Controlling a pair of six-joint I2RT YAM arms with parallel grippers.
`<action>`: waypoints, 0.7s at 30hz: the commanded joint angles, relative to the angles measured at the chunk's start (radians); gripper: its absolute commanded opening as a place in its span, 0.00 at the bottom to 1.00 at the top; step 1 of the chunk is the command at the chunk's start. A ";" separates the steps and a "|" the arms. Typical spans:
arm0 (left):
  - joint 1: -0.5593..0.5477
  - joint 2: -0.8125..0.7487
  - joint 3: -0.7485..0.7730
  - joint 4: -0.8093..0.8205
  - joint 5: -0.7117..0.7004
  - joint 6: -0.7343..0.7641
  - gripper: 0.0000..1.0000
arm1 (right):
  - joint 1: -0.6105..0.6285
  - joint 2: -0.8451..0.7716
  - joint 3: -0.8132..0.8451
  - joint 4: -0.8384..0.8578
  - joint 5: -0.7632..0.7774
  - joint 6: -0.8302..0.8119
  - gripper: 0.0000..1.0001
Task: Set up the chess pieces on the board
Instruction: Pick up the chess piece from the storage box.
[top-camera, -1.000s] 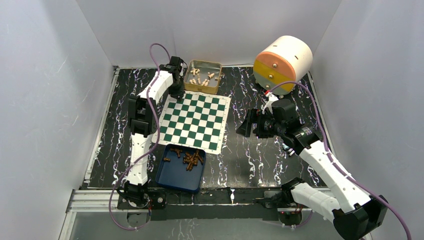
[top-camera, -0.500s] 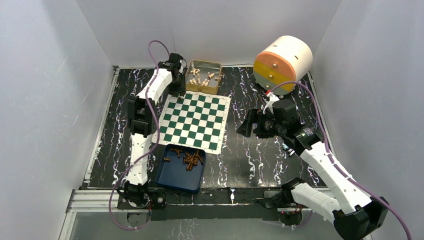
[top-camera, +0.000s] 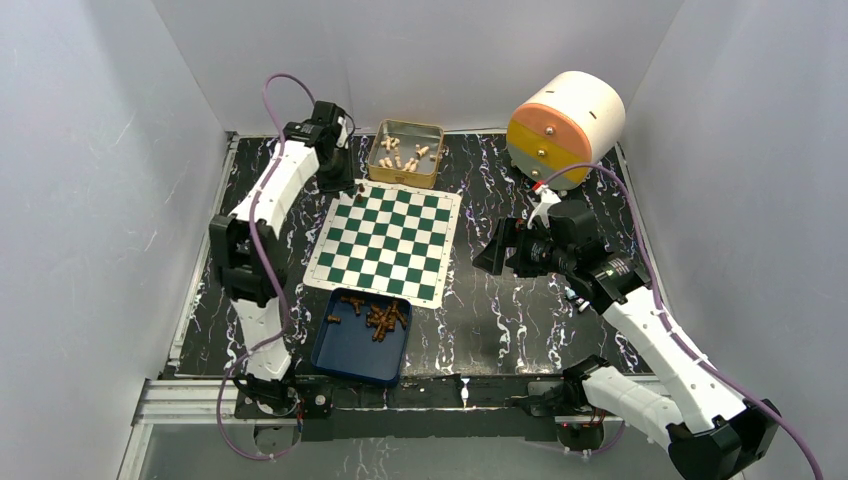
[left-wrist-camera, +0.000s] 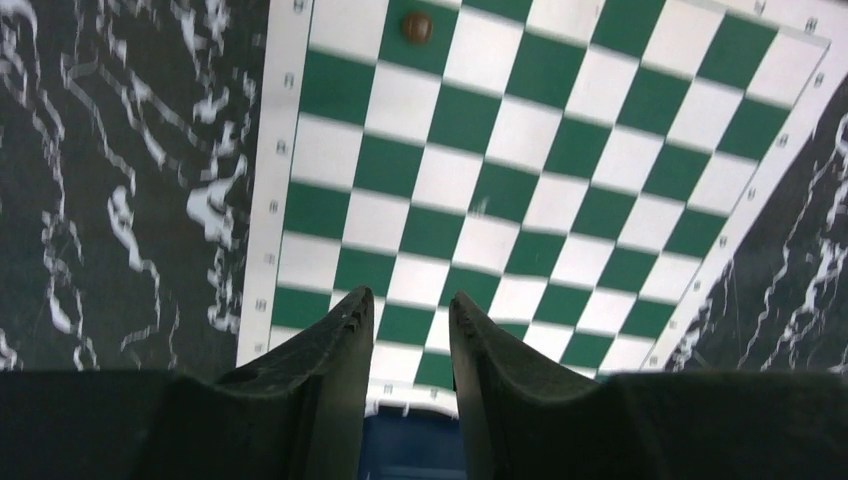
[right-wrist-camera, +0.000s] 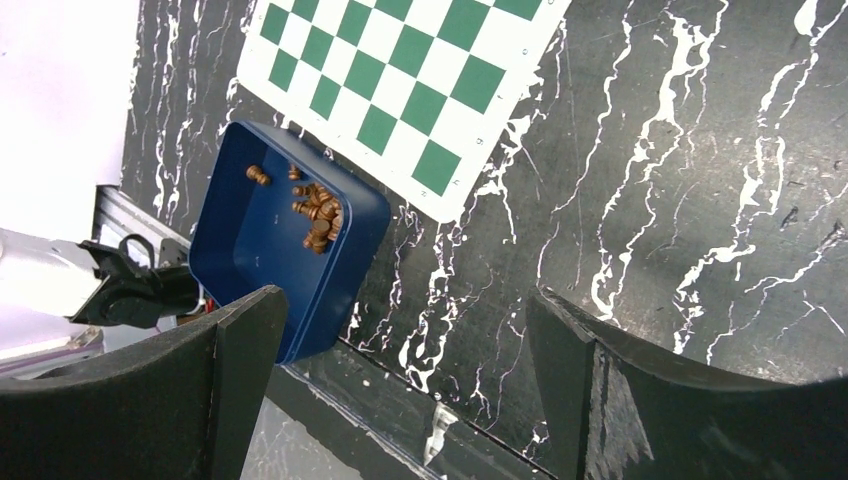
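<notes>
Top external view showed my left gripper (top-camera: 340, 183) in the upper left part of the frame, just beside the upper left corner of the board (top-camera: 388, 240). From the left wrist camera, its two fingers (left-wrist-camera: 345, 325) were a small way apart, with only the board and the blue tray's edge visible between them, so it held nothing. One dark-brown piece (left-wrist-camera: 417, 26) stood on a green square at the top of that frame, well apart from the fingertips.

My right gripper (top-camera: 497, 250) hung to the right of the board, over the black marbled table (top-camera: 500, 320). In the right wrist view its jaws were spread wide and empty.

All other dark-brown chess pieces (top-camera: 378, 317) lay in a heap inside the blue tray (top-camera: 350, 355), touching its upper rim, below the lower edge of the board. One of them lay alone at the left side of the tray.

Above the board was a gold tin (top-camera: 432, 170) with cream-white pieces (top-camera: 405, 155) in it. A white, orange and yellow cylinder (top-camera: 565, 125) lay on its side at the upper right.
</notes>
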 joint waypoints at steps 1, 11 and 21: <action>0.002 -0.185 -0.143 -0.026 0.023 0.013 0.31 | 0.003 -0.024 -0.009 0.049 -0.031 0.014 0.98; -0.093 -0.489 -0.570 0.036 0.084 0.022 0.27 | 0.003 -0.032 -0.007 0.047 -0.044 0.019 0.97; -0.313 -0.631 -0.788 0.161 0.060 -0.129 0.23 | 0.002 -0.015 0.000 0.019 -0.002 0.005 0.98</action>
